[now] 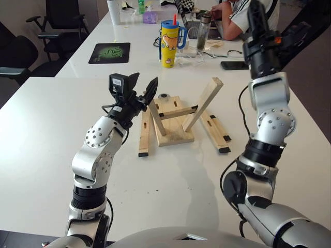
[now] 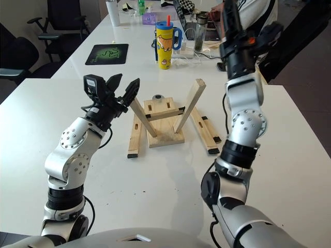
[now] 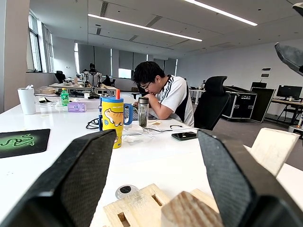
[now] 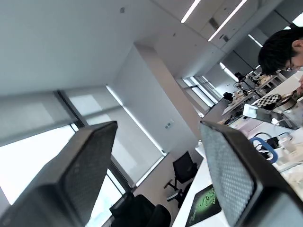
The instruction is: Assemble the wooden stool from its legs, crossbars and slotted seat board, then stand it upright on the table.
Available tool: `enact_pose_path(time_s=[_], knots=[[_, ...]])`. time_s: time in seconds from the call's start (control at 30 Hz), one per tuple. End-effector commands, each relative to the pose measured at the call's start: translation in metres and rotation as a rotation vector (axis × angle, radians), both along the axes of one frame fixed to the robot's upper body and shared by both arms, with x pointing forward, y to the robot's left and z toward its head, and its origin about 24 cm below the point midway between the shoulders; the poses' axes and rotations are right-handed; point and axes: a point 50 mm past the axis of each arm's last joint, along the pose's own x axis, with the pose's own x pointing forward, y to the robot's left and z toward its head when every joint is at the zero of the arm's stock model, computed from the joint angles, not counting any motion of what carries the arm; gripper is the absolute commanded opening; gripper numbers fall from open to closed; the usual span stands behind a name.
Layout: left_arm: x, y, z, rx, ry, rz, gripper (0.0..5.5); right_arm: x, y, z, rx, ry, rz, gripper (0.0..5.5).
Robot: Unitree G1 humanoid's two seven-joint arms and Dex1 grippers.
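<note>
Black-padded left gripper [image 1: 145,81] wide open, hovering at top end of slanted leg [image 1: 158,120]. Left wrist view puts that leg end low between pads [image 3: 78,184]. Pale wood seat board [image 1: 175,135] flat on white table [image 1: 46,134]. Two legs tilted up, crossbar [image 1: 178,112] between. Loose legs [image 1: 144,135] flat alongside. Right gripper [image 4: 158,161] wide open, arm raised high, aimed at ceiling.

You're in an open-plan office: long white worktop [image 1: 46,134], swivel chairs [image 1: 54,23], strip ceiling lights [image 3: 142,28], window blinds [image 4: 118,127].
</note>
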Motion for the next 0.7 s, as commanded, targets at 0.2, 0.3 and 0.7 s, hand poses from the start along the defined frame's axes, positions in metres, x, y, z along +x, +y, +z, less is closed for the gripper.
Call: enact_pose_path(time_s=[0.2, 0.3, 0.7], knots=[[0.002, 0.001, -0.014, 0.045, 0.075, 0.014, 3.15, 0.010, 0.067, -0.093, -0.250, 0.521, 0.397, 3.20], [0.001, -0.004, -0.013, 0.045, 0.075, -0.006, 3.15, -0.011, 0.101, -0.132, -0.444, 0.679, 0.509, 3.20], [0.000, -0.008, -0.017, 0.039, 0.086, -0.016, 3.15, -0.002, 0.084, -0.104, -0.497, 0.507, 0.292, 3.20]])
